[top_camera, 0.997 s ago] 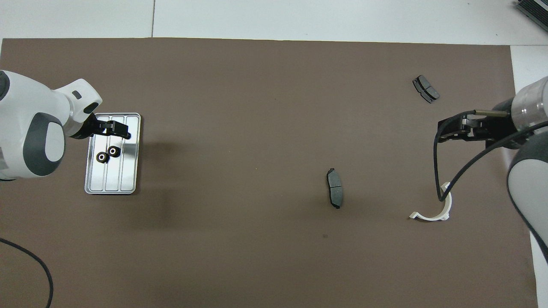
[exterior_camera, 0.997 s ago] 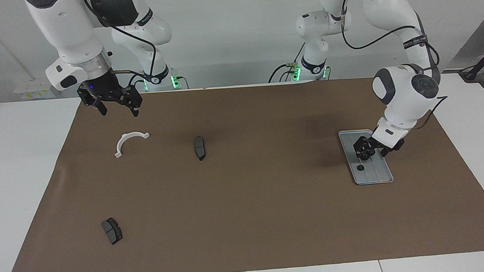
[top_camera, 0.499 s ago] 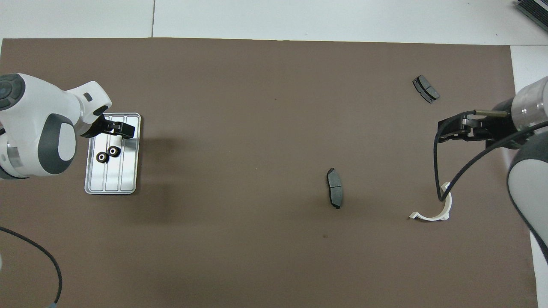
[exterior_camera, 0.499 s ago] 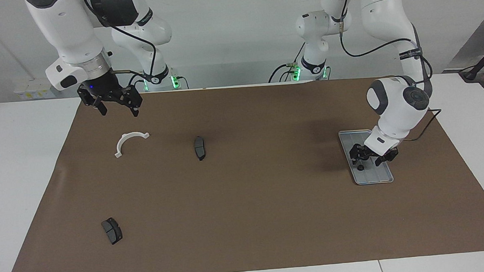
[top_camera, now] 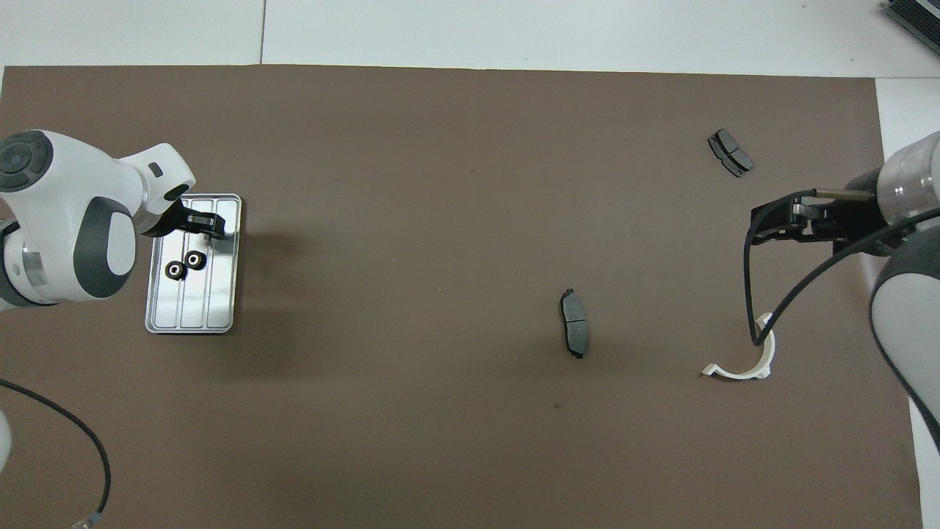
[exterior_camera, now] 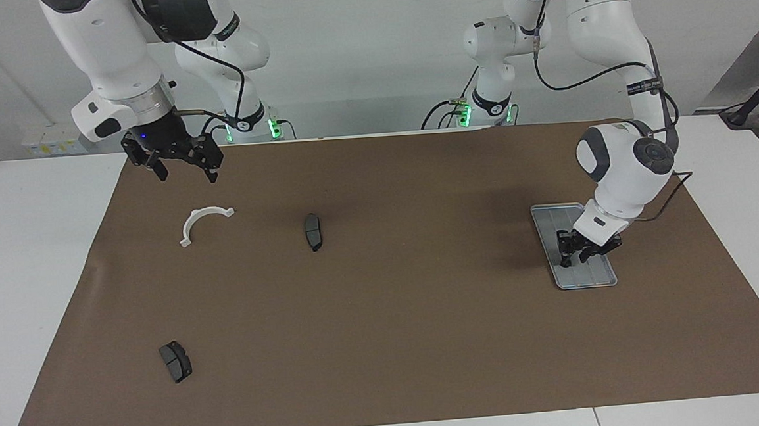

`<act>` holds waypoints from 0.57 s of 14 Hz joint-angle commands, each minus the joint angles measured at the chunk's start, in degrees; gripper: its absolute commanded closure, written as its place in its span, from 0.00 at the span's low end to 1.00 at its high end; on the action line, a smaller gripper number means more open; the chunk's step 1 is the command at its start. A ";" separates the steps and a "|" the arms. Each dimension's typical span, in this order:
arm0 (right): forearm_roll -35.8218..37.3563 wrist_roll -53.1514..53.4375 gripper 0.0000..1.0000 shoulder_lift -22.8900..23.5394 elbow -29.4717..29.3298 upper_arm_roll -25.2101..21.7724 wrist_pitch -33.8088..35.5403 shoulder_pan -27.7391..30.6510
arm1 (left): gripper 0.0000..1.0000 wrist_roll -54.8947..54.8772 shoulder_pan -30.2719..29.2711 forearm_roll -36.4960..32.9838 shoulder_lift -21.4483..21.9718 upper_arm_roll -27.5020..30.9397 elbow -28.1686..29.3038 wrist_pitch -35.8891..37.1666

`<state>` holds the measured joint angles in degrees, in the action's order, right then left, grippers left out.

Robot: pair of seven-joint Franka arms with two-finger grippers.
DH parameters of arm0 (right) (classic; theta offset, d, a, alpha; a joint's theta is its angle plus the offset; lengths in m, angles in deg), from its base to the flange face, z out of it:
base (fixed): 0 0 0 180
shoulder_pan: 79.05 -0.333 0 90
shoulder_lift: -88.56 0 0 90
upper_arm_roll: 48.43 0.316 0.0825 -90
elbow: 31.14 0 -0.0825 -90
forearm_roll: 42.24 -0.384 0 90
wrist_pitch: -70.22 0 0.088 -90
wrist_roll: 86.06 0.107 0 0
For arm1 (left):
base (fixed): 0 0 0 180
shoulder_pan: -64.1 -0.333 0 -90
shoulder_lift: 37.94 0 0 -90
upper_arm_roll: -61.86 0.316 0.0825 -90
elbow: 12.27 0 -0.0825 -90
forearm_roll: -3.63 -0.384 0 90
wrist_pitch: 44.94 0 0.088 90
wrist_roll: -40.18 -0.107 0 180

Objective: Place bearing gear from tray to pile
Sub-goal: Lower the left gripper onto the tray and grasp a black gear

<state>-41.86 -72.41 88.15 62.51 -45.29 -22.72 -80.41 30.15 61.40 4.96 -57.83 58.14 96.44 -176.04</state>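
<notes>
Facing view: left end effector (exterior_camera: 583, 248) sits low in the tray (exterior_camera: 549, 218) at 3 o'clock. Whether it is apart, together or clamped cannot be told. No gear is clearly visible here. Right end effector (exterior_camera: 182, 167) waits at 10 o'clock above the white bracket (exterior_camera: 198, 219), jaws apart and empty.

Overhead view: two bearing gears (top_camera: 185, 264) lie side by side in the tray (top_camera: 219, 308), at 6 o'clock from the left end effector (top_camera: 205, 225). Bracket (top_camera: 745, 369) and brake pads (top_camera: 574, 323) have no gear beside them.

Judgement: pickup is under way, and transfer and release remain.

Writing: the arm-band print is too small to read.
</notes>
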 commanded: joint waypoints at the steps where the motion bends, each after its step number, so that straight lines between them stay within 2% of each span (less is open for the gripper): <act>1: -1.08 -1.61 0.00 -0.82 0.31 0.11 0.65 0.48 | 0.58 3.60 0.50 -0.80 -0.76 0.12 0.45 -2.32; 8: -1.08 -1.61 0.00 -0.82 0.31 0.11 0.65 0.57 | 0.58 3.87 0.50 -0.80 -1.20 0.12 0.71 -3.20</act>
<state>-41.86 -72.41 88.15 62.51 -45.29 -22.72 -80.41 32.76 61.47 4.96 -59.06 57.96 96.44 -177.88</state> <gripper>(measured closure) 0.000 0.577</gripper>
